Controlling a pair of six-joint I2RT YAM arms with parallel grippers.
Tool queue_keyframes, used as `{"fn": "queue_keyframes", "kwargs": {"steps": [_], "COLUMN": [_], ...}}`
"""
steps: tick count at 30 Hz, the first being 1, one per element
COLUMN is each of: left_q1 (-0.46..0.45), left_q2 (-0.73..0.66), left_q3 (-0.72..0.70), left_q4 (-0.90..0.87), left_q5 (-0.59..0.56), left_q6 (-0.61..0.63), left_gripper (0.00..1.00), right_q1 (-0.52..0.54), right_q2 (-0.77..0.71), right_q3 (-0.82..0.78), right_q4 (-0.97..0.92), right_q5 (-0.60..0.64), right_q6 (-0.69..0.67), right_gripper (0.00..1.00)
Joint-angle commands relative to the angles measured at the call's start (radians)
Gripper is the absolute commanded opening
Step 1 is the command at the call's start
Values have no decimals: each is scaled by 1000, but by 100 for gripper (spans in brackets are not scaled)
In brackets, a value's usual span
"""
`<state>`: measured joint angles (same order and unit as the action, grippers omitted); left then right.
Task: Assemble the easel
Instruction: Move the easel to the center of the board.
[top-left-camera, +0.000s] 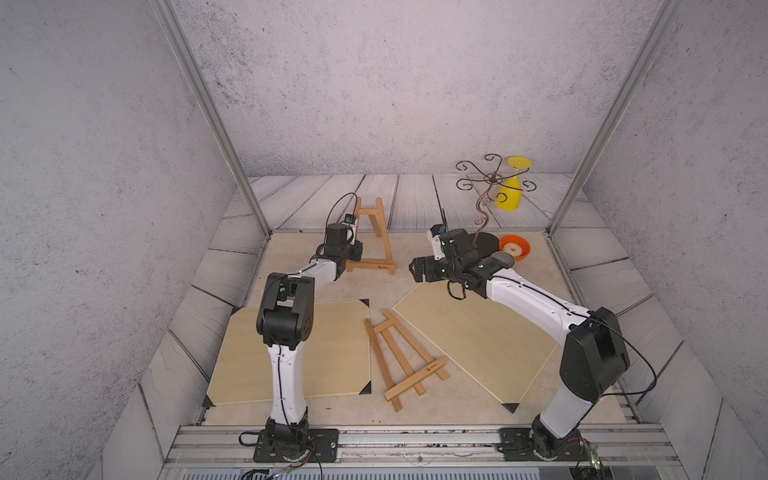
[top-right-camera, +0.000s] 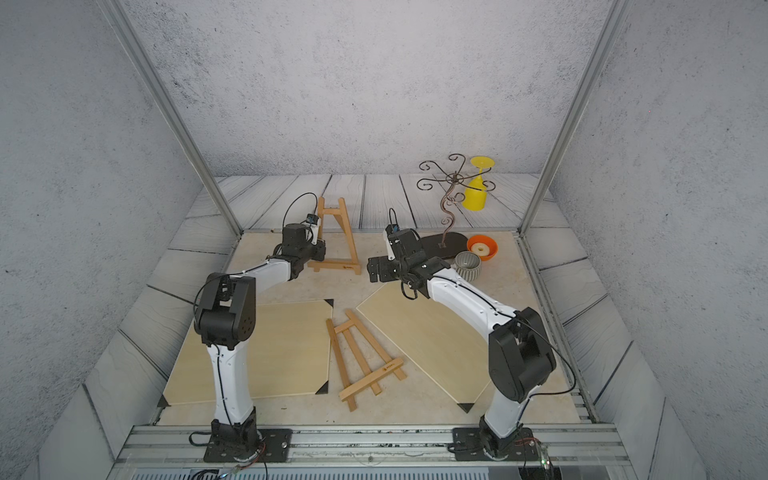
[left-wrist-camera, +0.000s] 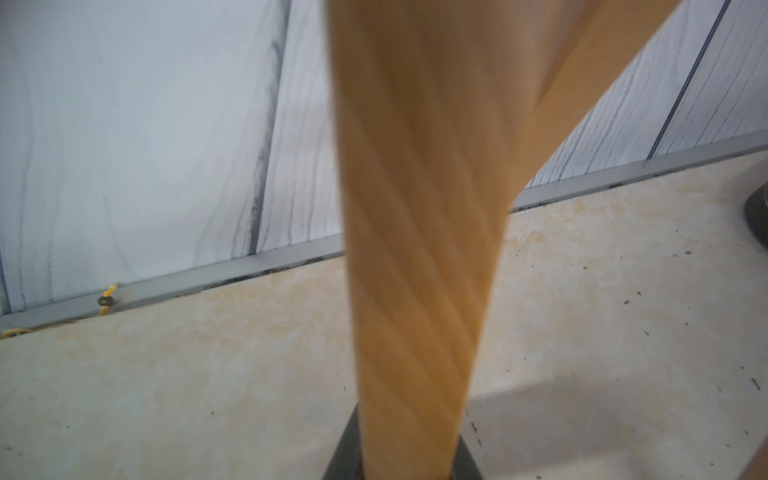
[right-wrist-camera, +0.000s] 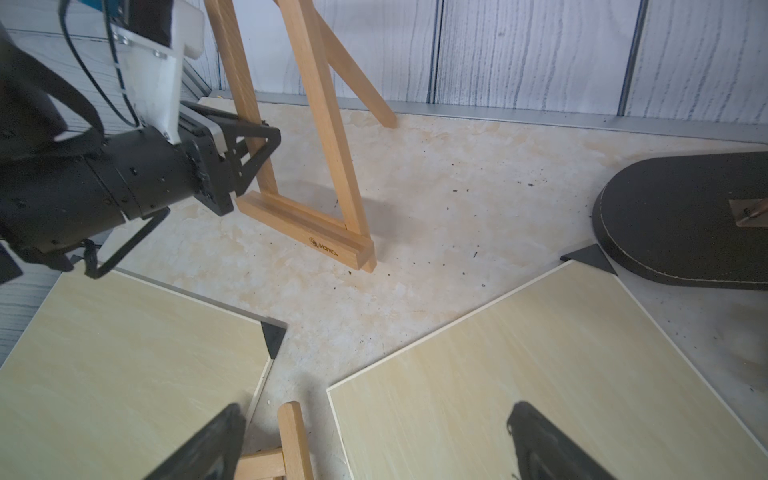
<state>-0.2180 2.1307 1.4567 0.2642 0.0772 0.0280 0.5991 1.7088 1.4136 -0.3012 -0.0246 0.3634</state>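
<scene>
Left gripper (right-wrist-camera: 253, 170) clamps the standing easel (right-wrist-camera: 322, 124) by one leg; we judge this steadies it; right gripper (top-left-camera: 417, 270) hovers nearby, wide open, empty.

The standing easel (top-left-camera: 374, 266) and flat easel (top-left-camera: 415, 379) are bare, smooth light wood with visible grain. The left board (top-left-camera: 332, 345) and right board (top-left-camera: 469, 332) look pale, matt and smooth, while the counter (top-left-camera: 386, 286) is mottled, speckled beige. The left gripper (right-wrist-camera: 253, 166) is matt black plastic.
</scene>
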Motion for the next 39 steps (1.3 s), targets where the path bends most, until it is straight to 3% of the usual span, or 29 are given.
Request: {"fn": "queue_keyframes", "kwargs": {"steps": [1,7,11,17,24,30,33,39], "left_q1": [-44,-60,-60,-60,-60,-63,-63,-61], "left_q2": [-59,-92,-114,-165,-374,-589,-678,-817], "left_q3": [-29,-108,-125,-169,-351,-528,-588,-672], "left_q4": [80,109,96,95,68,-73,-161,-265], "left_q5": [-96,-156,-158,-147,-138,-113,-102,-40], "left_q6": [-20,-46,-43,-74,-211,-371,-464,-500], "left_gripper": [0,2,34,56,62,66,67,72], "right_q1": [-3,-2,-1,2,79,179,218,265], "right_q2": [-21,-23,-28,-33,-15,57,117,197], "right_q3": [-24,-45,-52,-57,-64,-90,-77,-78], "right_q4": [-6,0,-7,-38,-192,-264,-289,-276], "right_q5": [4,6,3,-6,1,41,62,53], "right_q6": [7,11,17,34,39,21,-2,-3], "right_gripper": [99,99,99,99,99,100,94,83]}}
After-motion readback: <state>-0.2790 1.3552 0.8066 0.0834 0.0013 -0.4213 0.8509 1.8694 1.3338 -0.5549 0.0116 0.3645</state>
